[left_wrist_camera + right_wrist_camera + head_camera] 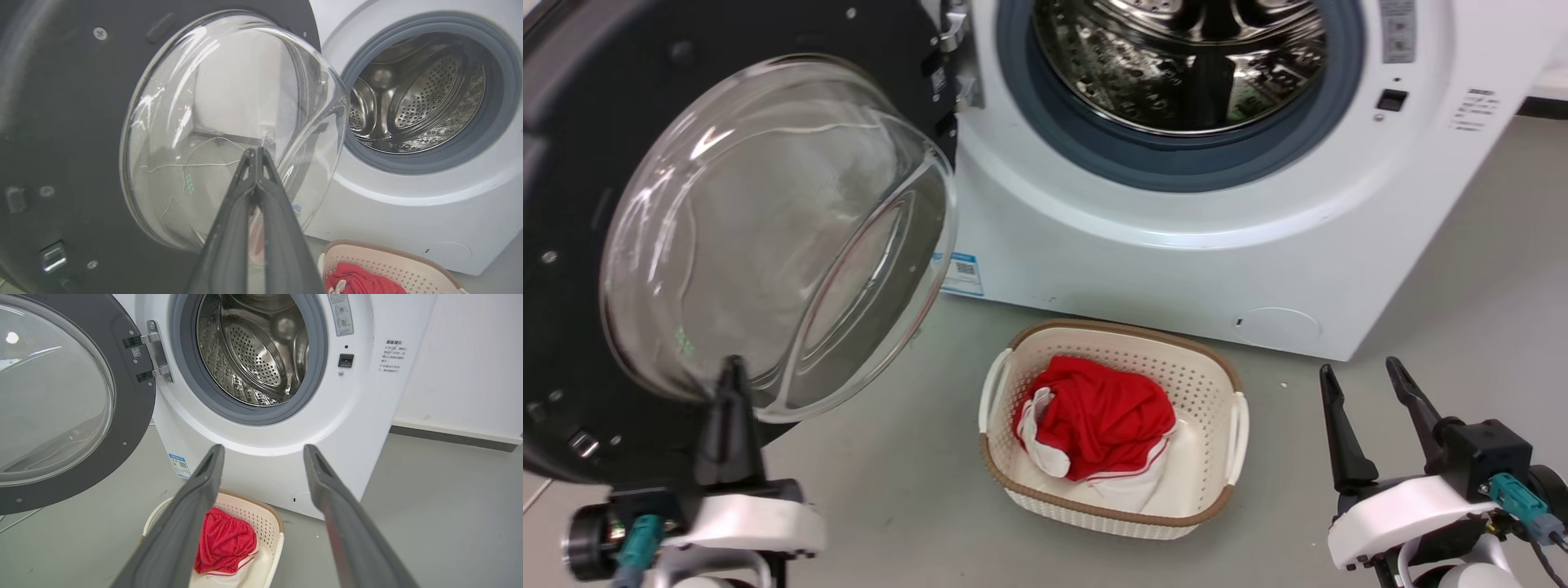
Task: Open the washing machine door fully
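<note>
Left wrist view, and the fingers of the left gripper are pressed together tip to tip, with nothing between them. They point at the bulging glass window. Whether the tips touch the glass, one cannot tell from here.

Out from there is the washing machine door, hanging off the hinge at the left edge of the washing machine. It is swung well away from the front, with its inner face and screws turned toward the robot.

The steel drum and the grey gasket are wholly uncovered, and no part of the door overlaps the opening.

Over to the right gripper: its fingers are spread wide and hold nothing, well apart from the door and low beside the machine's right front corner.

On the floor, just before the machine's lower front edge, sits a basket with a red garment inside.

The verdict is that the bulk of the job looks done. What may be left is a last nudge outward, if the hinge has any travel remaining, and the pictures do not settle that. A push with the closed left tips on the black rim would serve, sliding off the curved glass being the risk.
</note>
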Tool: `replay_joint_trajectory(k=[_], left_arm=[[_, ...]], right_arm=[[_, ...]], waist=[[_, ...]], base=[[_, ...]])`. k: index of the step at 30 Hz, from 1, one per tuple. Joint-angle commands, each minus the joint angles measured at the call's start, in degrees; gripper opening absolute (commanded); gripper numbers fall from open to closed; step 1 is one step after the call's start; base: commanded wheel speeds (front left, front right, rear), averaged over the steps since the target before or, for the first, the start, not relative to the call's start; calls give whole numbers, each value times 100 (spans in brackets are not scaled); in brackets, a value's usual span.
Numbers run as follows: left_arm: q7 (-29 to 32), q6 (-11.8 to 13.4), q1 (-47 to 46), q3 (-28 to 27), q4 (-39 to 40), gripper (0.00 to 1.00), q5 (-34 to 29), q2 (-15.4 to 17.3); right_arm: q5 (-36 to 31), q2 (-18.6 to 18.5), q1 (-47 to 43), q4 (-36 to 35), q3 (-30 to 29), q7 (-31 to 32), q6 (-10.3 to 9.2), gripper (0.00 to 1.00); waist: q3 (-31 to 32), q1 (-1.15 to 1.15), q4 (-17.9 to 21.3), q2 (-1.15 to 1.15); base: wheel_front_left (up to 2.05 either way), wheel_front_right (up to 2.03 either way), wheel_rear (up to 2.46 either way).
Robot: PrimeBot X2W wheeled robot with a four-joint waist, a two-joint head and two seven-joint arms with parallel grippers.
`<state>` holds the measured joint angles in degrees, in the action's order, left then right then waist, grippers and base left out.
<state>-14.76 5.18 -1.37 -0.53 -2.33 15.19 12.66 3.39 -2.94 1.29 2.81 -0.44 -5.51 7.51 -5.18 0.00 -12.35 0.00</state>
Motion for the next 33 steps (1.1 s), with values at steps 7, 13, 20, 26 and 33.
replay_joint_trajectory(k=[7, 13, 20, 26, 33], left_arm=[[62, -235, -180, 601, -51, 0, -101, -273], [29, -375, -469, 882, -348, 0, -71, -456], [-23, -315, -700, 1012, -647, 26, -167, -620], [-50, -241, -738, 1006, -728, 100, -297, -667], [-47, -196, -667, 940, -626, 100, -426, -678]], right_arm=[[-16, 13, 63, 28, 74, -86, -4, 100], [-18, 13, 43, -31, 36, -96, -4, 100], [27, 13, 32, -131, 58, -104, -4, 100], [58, 13, -18, -178, 66, -112, -4, 100], [54, 13, -29, -177, 78, -104, -4, 100]], waist=[[122, 0, 629, 0], [139, 0, 1005, 0], [106, 0, 1244, 0], [109, 0, 1314, 0], [92, 0, 1322, 0]], base=[[0, 0, 0], [0, 0, 0], [0, 0, 0], [0, 0, 0], [0, 0, 0]])
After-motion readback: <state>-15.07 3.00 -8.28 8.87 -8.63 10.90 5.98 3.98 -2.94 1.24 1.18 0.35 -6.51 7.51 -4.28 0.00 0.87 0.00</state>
